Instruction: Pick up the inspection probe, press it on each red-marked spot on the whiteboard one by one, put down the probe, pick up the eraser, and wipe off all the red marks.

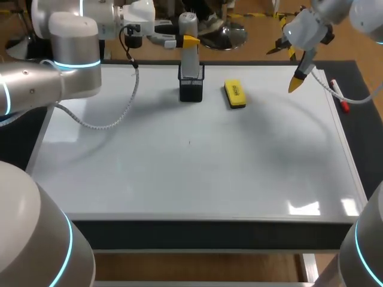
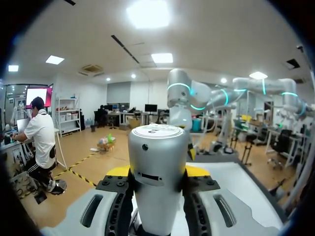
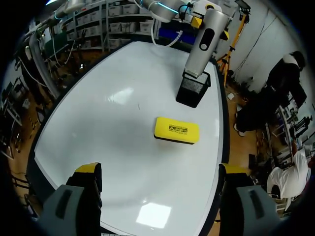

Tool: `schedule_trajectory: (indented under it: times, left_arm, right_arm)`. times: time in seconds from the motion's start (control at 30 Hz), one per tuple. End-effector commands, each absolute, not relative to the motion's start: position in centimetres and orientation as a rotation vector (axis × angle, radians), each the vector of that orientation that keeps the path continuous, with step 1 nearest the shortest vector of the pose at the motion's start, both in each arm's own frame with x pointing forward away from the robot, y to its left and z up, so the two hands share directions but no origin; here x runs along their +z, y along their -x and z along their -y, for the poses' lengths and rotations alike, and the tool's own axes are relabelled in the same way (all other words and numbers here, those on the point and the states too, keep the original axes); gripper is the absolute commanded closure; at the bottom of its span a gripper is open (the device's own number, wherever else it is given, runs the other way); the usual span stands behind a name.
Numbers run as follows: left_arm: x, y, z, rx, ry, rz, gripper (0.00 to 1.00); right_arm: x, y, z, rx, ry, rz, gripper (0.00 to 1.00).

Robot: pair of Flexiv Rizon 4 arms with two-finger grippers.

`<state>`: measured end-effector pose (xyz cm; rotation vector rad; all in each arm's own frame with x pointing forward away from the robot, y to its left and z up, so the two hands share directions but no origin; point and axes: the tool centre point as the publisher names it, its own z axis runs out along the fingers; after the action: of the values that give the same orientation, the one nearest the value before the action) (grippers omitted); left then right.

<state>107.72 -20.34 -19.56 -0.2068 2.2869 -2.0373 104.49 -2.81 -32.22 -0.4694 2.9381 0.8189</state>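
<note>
Whiteboard (image 1: 191, 179) flat on desk. Left end effector (image 1: 187, 40) at board's far edge, clamped on probe (image 1: 189, 60) near its top, yellow tip each side. Right end effector (image 1: 297, 82) spread wide, holding nothing, above board's far right part. Probe upright, base in black mesh holder (image 1: 191, 89). Yellow eraser (image 1: 234, 94) flat on board, just right of holder. Red-capped marker (image 1: 339, 95) beside board's right edge.

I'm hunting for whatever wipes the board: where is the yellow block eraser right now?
In the head view the yellow block eraser lies flat on the whiteboard, near its far edge, just right of the black mesh holder.
</note>
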Motion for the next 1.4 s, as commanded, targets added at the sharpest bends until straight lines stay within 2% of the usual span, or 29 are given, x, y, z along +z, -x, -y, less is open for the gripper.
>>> schedule_trajectory:
  times: [0.03,1.4]
  left_arm:
    - [-20.0,-108.1,20.5,-2.042,0.205,-2.292,1.0]
    - [-25.6,-109.3,21.1,-2.012,0.24,-2.315,1.0]
  right_arm:
    - [-32.2,-104.6,2.8,0.815,0.473,-2.942,0.0]
    - [-32.2,-104.6,2.8,0.815,0.473,-2.942,0.0]
